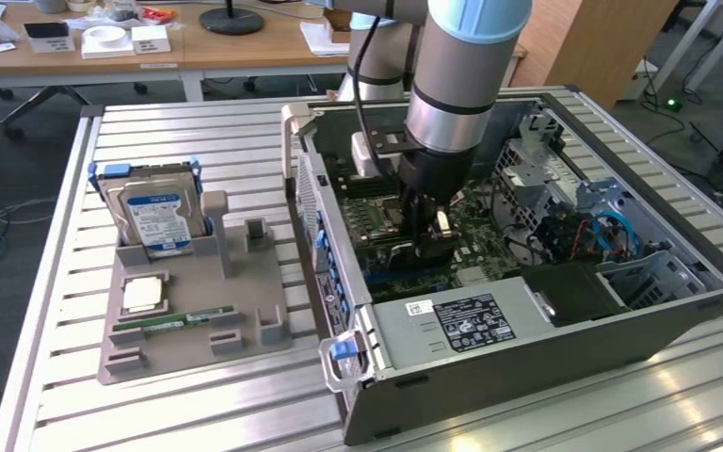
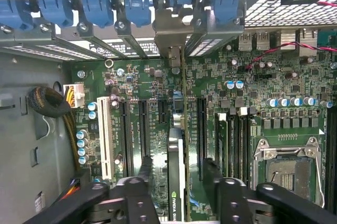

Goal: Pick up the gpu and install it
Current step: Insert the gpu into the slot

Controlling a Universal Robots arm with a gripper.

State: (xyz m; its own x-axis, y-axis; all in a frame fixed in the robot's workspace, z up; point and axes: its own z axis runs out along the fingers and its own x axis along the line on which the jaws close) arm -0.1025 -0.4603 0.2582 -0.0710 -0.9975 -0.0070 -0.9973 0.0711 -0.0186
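Observation:
The gpu [image 2: 177,145] stands edge-on in a motherboard slot, a slim dark card whose silvery bracket [image 2: 171,32] meets the rear slot openings of the case. My gripper [image 2: 178,165] straddles it, open; one black finger [image 2: 145,167] and the other [image 2: 211,171] stand off each face of the card with a gap on both sides. In the exterior view the gripper [image 1: 427,237] reaches straight down into the open computer case [image 1: 525,377], just above the motherboard.
Blue slot latches [image 2: 95,11] line the case's rear. A CPU socket [image 2: 287,169] and a white slot [image 2: 105,140] flank the card. On the exterior view's left a grey fixture [image 1: 199,350] holds a hard drive [image 1: 154,212] and a green memory stick [image 1: 173,321].

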